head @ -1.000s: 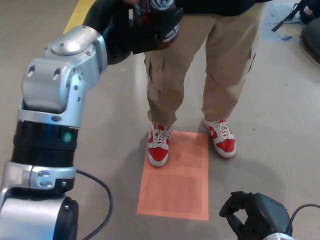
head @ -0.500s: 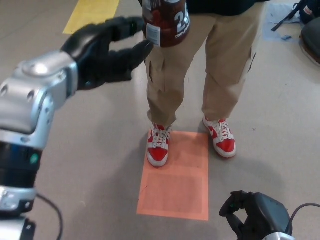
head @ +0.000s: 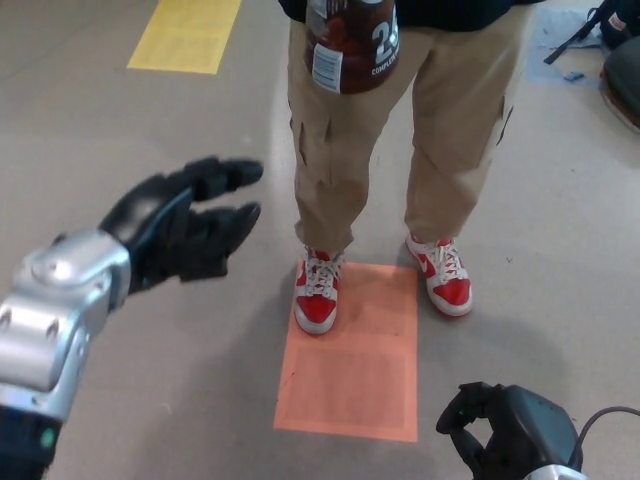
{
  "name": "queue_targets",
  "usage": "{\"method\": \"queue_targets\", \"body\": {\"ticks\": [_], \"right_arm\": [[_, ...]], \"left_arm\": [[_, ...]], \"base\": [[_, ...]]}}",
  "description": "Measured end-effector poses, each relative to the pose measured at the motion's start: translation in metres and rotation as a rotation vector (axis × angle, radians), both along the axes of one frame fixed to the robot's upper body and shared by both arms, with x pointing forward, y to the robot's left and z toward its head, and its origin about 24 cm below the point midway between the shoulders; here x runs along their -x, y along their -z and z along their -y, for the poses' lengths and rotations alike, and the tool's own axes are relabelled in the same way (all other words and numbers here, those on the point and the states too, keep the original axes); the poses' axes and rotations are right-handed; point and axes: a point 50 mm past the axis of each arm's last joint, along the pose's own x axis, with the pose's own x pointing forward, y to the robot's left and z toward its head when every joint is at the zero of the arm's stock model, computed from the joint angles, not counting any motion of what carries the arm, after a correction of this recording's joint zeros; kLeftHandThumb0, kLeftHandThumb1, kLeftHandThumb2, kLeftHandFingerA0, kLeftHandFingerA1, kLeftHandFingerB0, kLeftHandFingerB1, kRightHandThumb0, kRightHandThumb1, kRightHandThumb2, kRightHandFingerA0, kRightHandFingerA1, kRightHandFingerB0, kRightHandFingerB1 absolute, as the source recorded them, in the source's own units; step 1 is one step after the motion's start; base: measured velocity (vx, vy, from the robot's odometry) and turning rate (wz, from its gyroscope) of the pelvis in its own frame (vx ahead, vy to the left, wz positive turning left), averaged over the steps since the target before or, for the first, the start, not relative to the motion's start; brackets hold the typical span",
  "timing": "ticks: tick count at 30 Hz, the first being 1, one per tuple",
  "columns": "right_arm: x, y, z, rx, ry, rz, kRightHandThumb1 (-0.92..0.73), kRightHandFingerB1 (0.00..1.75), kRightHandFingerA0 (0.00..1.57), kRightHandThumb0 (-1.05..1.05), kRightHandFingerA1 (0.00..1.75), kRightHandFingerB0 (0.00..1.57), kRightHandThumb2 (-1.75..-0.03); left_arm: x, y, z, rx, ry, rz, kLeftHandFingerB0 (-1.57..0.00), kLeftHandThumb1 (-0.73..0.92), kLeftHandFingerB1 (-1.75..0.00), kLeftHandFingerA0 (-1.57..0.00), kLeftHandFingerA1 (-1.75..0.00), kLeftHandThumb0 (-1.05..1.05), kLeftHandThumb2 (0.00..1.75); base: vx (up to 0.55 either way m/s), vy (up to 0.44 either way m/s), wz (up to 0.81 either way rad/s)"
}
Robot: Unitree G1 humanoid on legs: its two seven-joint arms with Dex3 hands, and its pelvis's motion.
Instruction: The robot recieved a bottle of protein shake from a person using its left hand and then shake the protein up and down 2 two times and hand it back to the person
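Note:
The brown protein shake bottle with a white label hangs at the top edge, in front of the person's tan trousers; what holds it lies above the picture's edge. My left hand is at middle left, well below and left of the bottle, open, its black fingers spread and holding nothing. My right hand rests low at the bottom right with its fingers curled, nothing visibly in it.
The person stands facing me in red and white sneakers, one foot on an orange floor mat. A yellow floor marking lies at top left. Dark gear sits at the top right.
My left hand let go of the bottle and dropped down and to the left, away from it. The bottle stayed up by the person and shifted slightly right. My right hand stayed put.

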Motion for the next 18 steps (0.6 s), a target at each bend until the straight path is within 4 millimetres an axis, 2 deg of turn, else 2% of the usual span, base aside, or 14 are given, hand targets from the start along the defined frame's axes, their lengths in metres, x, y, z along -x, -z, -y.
{"method": "queue_targets", "body": {"ticks": [1, 2, 3, 5, 7, 9, 12, 15, 17, 18], "right_arm": [[0.0, 0.0, 0.0, 0.0, 0.0, 0.001, -0.51, 0.88, 1.07, -0.49, 1.06, 0.92, -1.14], [-0.001, -0.001, 0.0, 0.0, -0.001, 0.003, -0.51, 0.87, 1.02, -0.49, 1.0, 0.92, -1.13], [-0.002, -0.001, -0.001, -0.001, -0.001, 0.005, -0.52, 0.84, 1.01, -0.48, 0.92, 0.95, -1.12], [-0.004, -0.003, -0.001, -0.002, -0.002, 0.011, -0.5, 0.88, 1.0, -0.47, 0.95, 0.92, -1.16], [-0.005, -0.004, -0.002, -0.002, -0.003, 0.017, -0.5, 0.83, 1.01, -0.46, 0.87, 0.95, -1.15], [-0.007, -0.006, -0.002, -0.003, -0.005, 0.023, -0.5, 0.88, 1.0, -0.47, 0.94, 0.93, -1.14], [-0.01, -0.008, -0.003, -0.003, -0.007, 0.031, -0.51, 0.81, 1.05, -0.46, 0.92, 0.96, -1.11], [-0.012, -0.01, -0.003, -0.004, -0.006, 0.037, -0.49, 0.82, 1.01, -0.45, 0.86, 0.96, -1.14], [-0.012, -0.01, -0.003, -0.004, -0.006, 0.038, -0.48, 0.82, 1.02, -0.45, 0.9, 0.97, -1.16], [-0.013, -0.01, -0.003, -0.005, -0.006, 0.039, -0.49, 0.89, 1.01, -0.45, 0.96, 0.94, -1.18]], "left_arm": [[0.002, 0.005, -0.003, -0.003, -0.011, -0.01, -0.13, 0.65, -0.26, -0.44, -0.37, -0.59, 0.6], [0.004, 0.012, -0.006, -0.007, -0.023, -0.02, -0.07, 0.54, -0.36, -0.37, -0.48, -0.63, 0.81], [0.006, 0.017, -0.008, -0.012, -0.035, -0.029, -0.08, 0.52, -0.36, -0.38, -0.47, -0.6, 0.77], [0.01, 0.029, -0.014, -0.029, -0.057, -0.048, -0.09, 0.51, -0.35, -0.38, -0.46, -0.59, 0.74], [0.013, 0.039, -0.018, -0.051, -0.077, -0.066, -0.11, 0.46, -0.34, -0.36, -0.44, -0.45, 0.67], [0.017, 0.05, -0.022, -0.072, -0.096, -0.084, -0.12, 0.46, -0.33, -0.37, -0.43, -0.41, 0.65], [0.026, 0.071, -0.032, -0.112, -0.137, -0.13, -0.14, 0.45, -0.33, -0.37, -0.42, -0.36, 0.62], [0.033, 0.087, -0.038, -0.156, -0.167, -0.158, -0.15, 0.44, -0.32, -0.35, -0.42, -0.31, 0.6], [0.036, 0.094, -0.04, -0.181, -0.177, -0.171, -0.14, 0.45, -0.32, -0.35, -0.42, -0.32, 0.61], [0.037, 0.098, -0.042, -0.195, -0.183, -0.178, -0.14, 0.46, -0.32, -0.34, -0.42, -0.33, 0.62]], "base": [[0.0, 0.0, 0.0], [0.0, 0.0, 0.0], [0.0, 0.0, 0.0], [0.0, 0.0, 0.0], [0.0, 0.0, 0.0], [0.0, 0.0, 0.0], [0.0, 0.0, 0.0], [0.0, 0.0, 0.0], [0.0, 0.0, 0.0], [0.0, 0.0, 0.0]]}}
